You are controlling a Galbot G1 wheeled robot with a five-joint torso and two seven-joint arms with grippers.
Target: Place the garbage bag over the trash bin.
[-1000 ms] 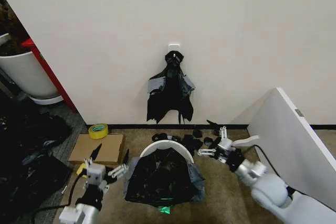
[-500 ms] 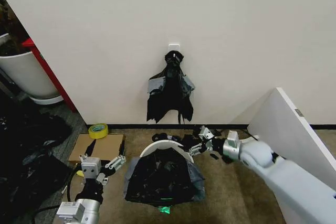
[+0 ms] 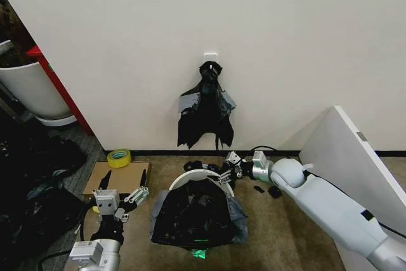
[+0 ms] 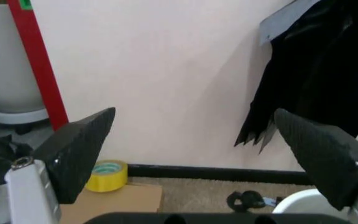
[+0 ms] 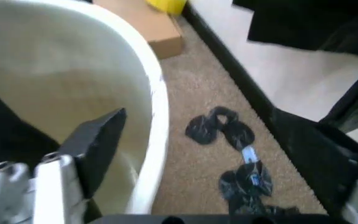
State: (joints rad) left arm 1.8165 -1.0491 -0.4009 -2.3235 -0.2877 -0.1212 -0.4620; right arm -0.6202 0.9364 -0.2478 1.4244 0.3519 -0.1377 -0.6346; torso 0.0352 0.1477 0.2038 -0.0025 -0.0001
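The cream trash bin (image 3: 198, 178) stands on the carpet in front of me. The glossy black garbage bag (image 3: 193, 215) is draped over its near side and mouth, leaving the far rim bare. My right gripper (image 3: 226, 172) is open at that far rim. In the right wrist view the gripper (image 5: 207, 154) straddles the bin's rim (image 5: 157, 112), with one finger (image 5: 98, 142) inside and the other outside. My left gripper (image 3: 122, 190) is open and holds nothing, held up at the left beside the bin. Its fingers (image 4: 76, 151) are spread wide.
A bunch of knotted black bags (image 3: 206, 109) hangs on the wall behind the bin. Black scraps (image 5: 225, 130) lie on the carpet by the rim. A cardboard box (image 3: 117, 179) and yellow tape roll (image 3: 118, 157) lie left. A white panel (image 3: 352, 169) leans right; a large white tub (image 3: 28, 87) is far left.
My right arm has swung left from the open carpet to the bin's far rim. The left gripper has turned and shifted slightly, still open.
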